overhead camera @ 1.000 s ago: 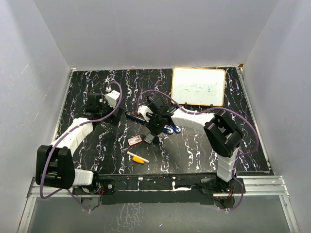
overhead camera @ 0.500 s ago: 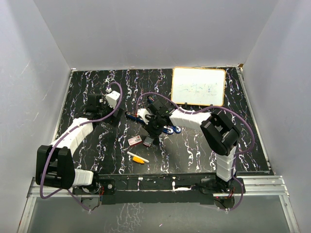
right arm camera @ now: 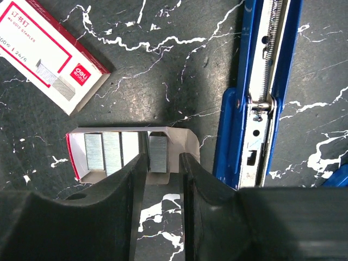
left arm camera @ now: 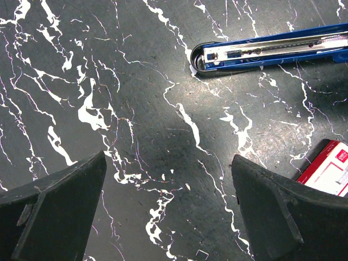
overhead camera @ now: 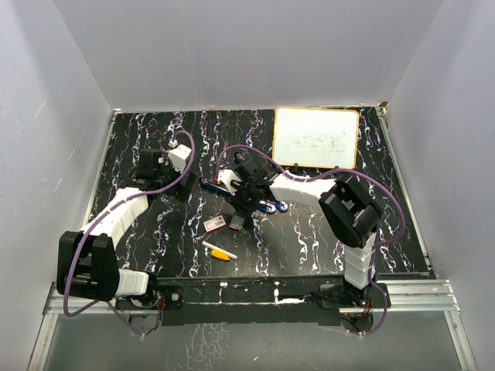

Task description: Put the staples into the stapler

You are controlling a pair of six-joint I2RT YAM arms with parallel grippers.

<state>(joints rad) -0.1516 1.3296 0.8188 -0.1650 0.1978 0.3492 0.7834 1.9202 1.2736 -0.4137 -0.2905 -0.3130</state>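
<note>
right gripper [right arm camera: 163, 157] is low over the open tray [right arm camera: 185, 138] of the staple box; its jaws stand a narrow gap apart, straddling one staple strip [right arm camera: 157, 152] at the tray's end nearest the stapler [right arm camera: 266, 81]; a sliver of tray shows between that strip and one finger, so not clamped on it; more staple strips [right arm camera: 103, 152] lie side by side in the rest of the tray; box sleeve [right arm camera: 51, 51], red and white, lies flat just beyond the tray, apart from it; stapler is blue, swung open, its silver magazine channel and spring facing up, just beside the tray; in the top view the right arm reaches across to the table's middle, with the wrist covering part of the stapler; left gripper [left arm camera: 168, 157] hovers above bare black marbled table [left arm camera: 109, 81] with jaws wide apart and nothing between them; in the left wrist view the stapler's front end shows at top right and a corner of the box sleeve at the right edge, both well clear of the fingers [left arm camera: 60, 201]; yellow-and-white marker [overhead camera: 219, 250] lies on the table nearer the arm bases than the box; whiteboard [overhead camera: 316, 137] lies at the far right of the table
</note>
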